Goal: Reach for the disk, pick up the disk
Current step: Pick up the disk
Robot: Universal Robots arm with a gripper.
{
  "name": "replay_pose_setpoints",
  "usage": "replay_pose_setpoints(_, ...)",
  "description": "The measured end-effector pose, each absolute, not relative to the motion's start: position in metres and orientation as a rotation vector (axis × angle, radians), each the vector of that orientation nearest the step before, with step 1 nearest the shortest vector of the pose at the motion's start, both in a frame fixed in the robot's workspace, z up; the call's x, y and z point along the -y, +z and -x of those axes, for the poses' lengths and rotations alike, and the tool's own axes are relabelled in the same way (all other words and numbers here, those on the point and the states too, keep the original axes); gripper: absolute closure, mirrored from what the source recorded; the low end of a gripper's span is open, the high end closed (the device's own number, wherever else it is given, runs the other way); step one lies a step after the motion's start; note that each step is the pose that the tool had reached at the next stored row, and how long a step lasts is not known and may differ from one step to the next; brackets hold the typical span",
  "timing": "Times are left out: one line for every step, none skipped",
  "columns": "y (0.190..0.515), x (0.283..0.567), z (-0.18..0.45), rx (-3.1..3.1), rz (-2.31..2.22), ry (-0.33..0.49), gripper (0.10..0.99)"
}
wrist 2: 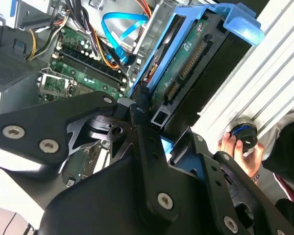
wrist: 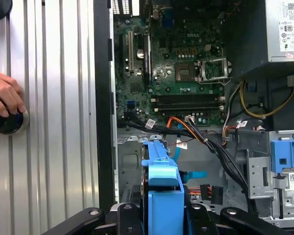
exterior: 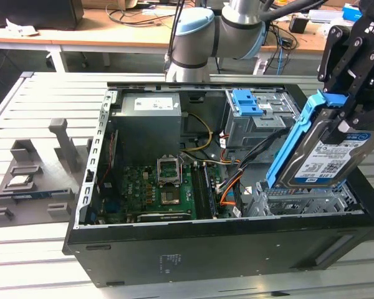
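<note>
Two black fingers of my gripper point(exterior: 346, 93) are clamped on the disk point(exterior: 324, 152), gripping the blue bracket at its top end, at the right edge of the exterior view. I judge the jaws narrow, closed on the bracket's sides. The disk hangs tilted, label facing the camera, its lower edge just above or barely touching the metal drive cage point(exterior: 299, 199) at the lower right of the open computer case point(exterior: 174, 249); I cannot tell if it is fully clear. In the second wrist view the disk point(wrist 2: 186, 58) runs up toward the upper right of the frame, circuit-board side showing, with the gripper point(wrist 2: 154, 129) linkage in the lower half. In the first wrist view the bracket sits at bottom centre, below the motherboard point(wrist: 181, 73) in the picture. A person's hand point(wrist: 5, 93) rests on a round black knob at the left edge. By my reckoning the reach is done and the pick-up is well along: grasped and lifted
</note>
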State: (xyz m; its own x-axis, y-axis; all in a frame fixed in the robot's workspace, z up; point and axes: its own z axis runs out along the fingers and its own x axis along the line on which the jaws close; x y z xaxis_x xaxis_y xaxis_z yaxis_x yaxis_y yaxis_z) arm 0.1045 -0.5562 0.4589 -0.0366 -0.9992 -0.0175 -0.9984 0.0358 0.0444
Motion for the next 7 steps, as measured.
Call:
replay_pose_setpoints(0.4566,0.5552,-0.1060,2.248,-2.167,-0.069,0.718)
replay_pose_setpoints(0.4555,0.5547,-0.1061,2.248,-2.167,-0.069,0.718)
replay_pose_setpoints(0.4554,0.5547,-0.1062,2.248,-2.167,-0.068,0.718)
replay_pose_setpoints(0.4553,0.5546,-0.1063,2.248,-2.167,-0.069,0.718)
replay_pose_setpoints(0.4552,0.5545,-0.1062,2.248,-2.167,-0.069,0.718)
replay_pose_setpoints(0.4552,0.5545,-0.1062,2.248,-2.167,-0.069,0.718)
replay_pose_setpoints(0.4552,0.5545,-0.1063,2.248,-2.167,-0.068,0.718)
